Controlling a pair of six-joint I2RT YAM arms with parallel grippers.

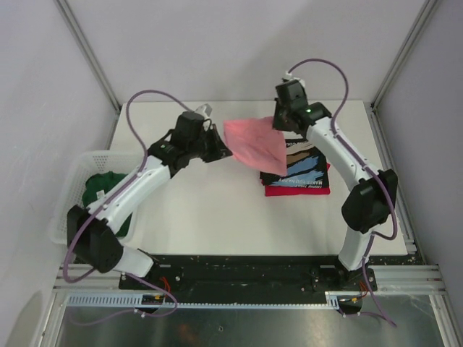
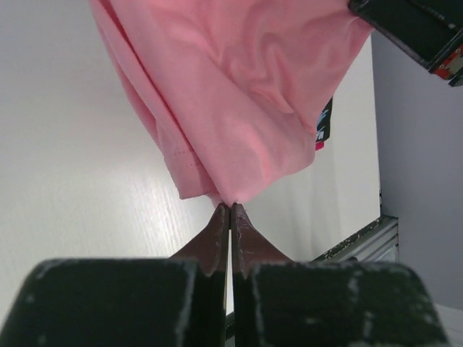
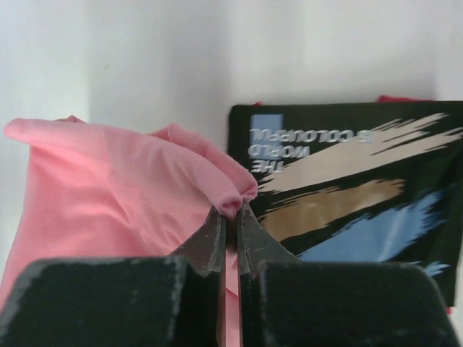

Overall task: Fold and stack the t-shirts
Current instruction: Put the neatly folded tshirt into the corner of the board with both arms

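The light pink t-shirt hangs in the air between both grippers, over the left part of the stack. My left gripper is shut on its left corner. My right gripper is shut on a fold of its right edge. The black t-shirt with blue, tan and white streaks lies folded on the folded red t-shirt at the right; it also shows in the right wrist view. The dark green t-shirt lies in the basket.
The white slatted basket stands at the table's left edge. Metal frame posts and grey walls close the table in at the back and sides. A black rail runs along the near edge.
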